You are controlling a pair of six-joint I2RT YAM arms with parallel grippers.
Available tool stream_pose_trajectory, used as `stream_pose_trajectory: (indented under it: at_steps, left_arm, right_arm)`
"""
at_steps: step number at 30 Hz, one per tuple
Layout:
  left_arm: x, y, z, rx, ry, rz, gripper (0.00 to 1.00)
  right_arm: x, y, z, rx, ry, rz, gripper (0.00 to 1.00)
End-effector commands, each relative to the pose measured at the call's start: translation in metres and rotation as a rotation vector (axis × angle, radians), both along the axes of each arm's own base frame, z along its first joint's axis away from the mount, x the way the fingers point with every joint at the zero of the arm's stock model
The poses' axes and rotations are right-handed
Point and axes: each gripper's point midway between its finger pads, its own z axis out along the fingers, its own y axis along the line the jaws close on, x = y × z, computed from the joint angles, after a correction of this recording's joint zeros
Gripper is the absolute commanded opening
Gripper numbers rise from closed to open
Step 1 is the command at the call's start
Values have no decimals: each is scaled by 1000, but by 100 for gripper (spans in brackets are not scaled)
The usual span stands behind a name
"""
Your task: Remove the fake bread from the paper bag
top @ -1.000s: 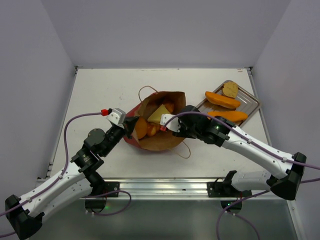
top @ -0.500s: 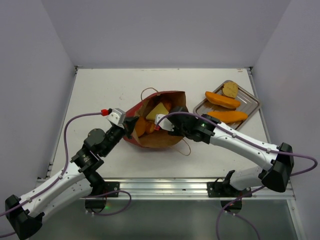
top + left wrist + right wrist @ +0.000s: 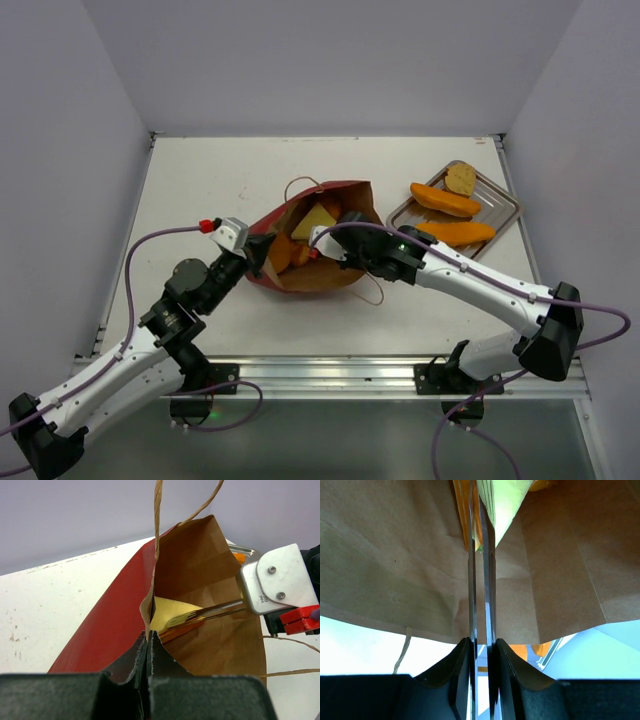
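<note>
The paper bag (image 3: 322,278) sits in the middle of the worktop (image 3: 200,190), its mouth gaping wide enough that the overhead view looks onto the brown lining and the fake bread inside. The left claw (image 3: 148,639) is clamped on the bag's left rim, where the red outer face meets the kraft lining. That grip seems meant to pin the mouth open and stop the bag sliding while the other arm works inside. The right claw (image 3: 319,244) reaches in over the right side of the mouth, its thin fingers (image 3: 487,570) drawn almost together with only a sliver between them. The tips sit between a yellow wedge (image 3: 167,612) and an orange piece (image 3: 280,252), and whether they pinch either one cannot be told. Both pieces are inside the bag, not yet out. At the far right a metal tray (image 3: 507,208) holds 2 orange loaves (image 3: 445,200) and 1 round roll (image 3: 461,178), well apart from the bag, which makes it the likely drop spot. The next move would seem to need a firm hold on 1 piece, then a clean pull out through the mouth
</note>
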Motion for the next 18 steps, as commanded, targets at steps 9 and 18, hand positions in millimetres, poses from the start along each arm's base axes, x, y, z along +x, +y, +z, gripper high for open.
stream_pose_trajectory:
  at_steps: [9,18]
  left_arm:
    - [2,4,15,-52,-33,27,0]
    - [10,0,13,-51,-20,42,0]
  right_arm:
    - [-22,4,60,229,3,88,0]
    - [-31,-4,69,285,0,110,0]
